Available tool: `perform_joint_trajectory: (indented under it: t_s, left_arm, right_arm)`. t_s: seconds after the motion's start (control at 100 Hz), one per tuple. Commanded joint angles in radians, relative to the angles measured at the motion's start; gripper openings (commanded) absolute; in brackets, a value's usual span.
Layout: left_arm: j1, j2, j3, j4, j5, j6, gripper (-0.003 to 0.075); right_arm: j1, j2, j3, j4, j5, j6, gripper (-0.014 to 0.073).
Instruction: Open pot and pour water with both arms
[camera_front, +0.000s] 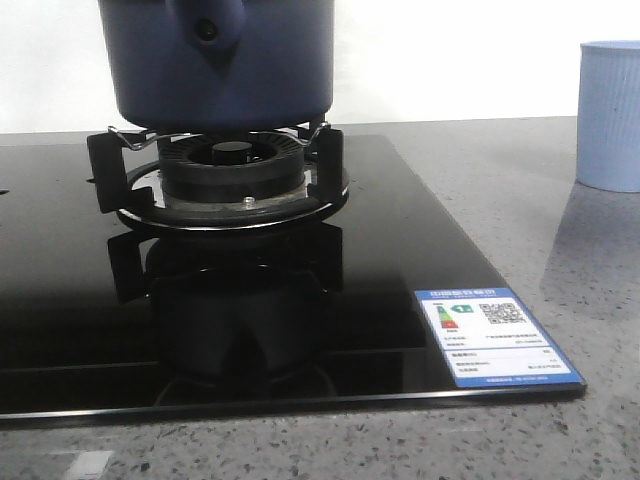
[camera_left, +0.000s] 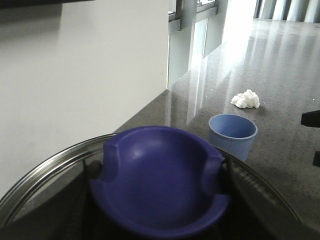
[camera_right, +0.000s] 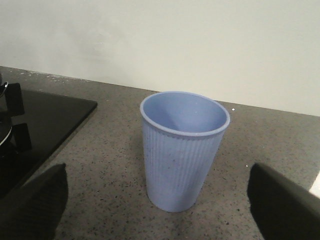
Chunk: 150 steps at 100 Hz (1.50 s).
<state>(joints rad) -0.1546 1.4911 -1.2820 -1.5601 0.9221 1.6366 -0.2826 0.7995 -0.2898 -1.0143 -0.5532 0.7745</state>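
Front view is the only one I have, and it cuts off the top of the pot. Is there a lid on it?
Observer: Yes. The left wrist view shows a glass lid with a dark blue knob, close under that camera. It appears to sit on the pot.
Operator: Where is the right gripper? I do not see it.
Observer: The right gripper is open. The cup stands just ahead, between its spread fingers, untouched.
Operator: Is there something inside the cup?
Observer: From above it looks empty.
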Motion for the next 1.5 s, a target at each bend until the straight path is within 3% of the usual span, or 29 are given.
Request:
perform_joint_trajectory:
  t_s: [0.0, 0.94, 1.0, 1.17, 1.37, 1.49]
  left_arm:
    - [-0.021, -0.014, -0.038, -0.091, 0.002, -0.002, 0.0337]
    - [-0.036, 0.065, -0.038, -0.003, -0.020, -0.002, 0.0338]
    - [-0.036, 0.065, -0.038, -0.003, -0.020, -0.002, 0.0365]
    - [-0.036, 0.065, -0.038, -0.003, -0.018, -0.002, 0.0549]
    - [-0.010, 0.022, -0.052, -0.003, 0.039, -0.002, 0.0553]
    - [0.056, -0.042, -0.073, -0.003, 0.074, -0.039, 0.0505]
  right_arm:
    - [-0.007, -0.007, -0.025, 0.022, -0.040, 0.006, 0.0662]
    - [-0.005, -0.007, -0.025, 0.022, -0.040, 0.006, 0.0662]
    - [-0.005, -0.007, -0.025, 0.022, -0.040, 0.006, 0.0662]
    - [-0.005, -0.007, -0.025, 0.022, -0.040, 0.006, 0.0661]
    - [-0.005, -0.007, -0.025, 0.022, -0.047, 0.006, 0.0661]
    - [-0.005, -0.007, -0.025, 0.028, -0.094, 0.006, 0.0661]
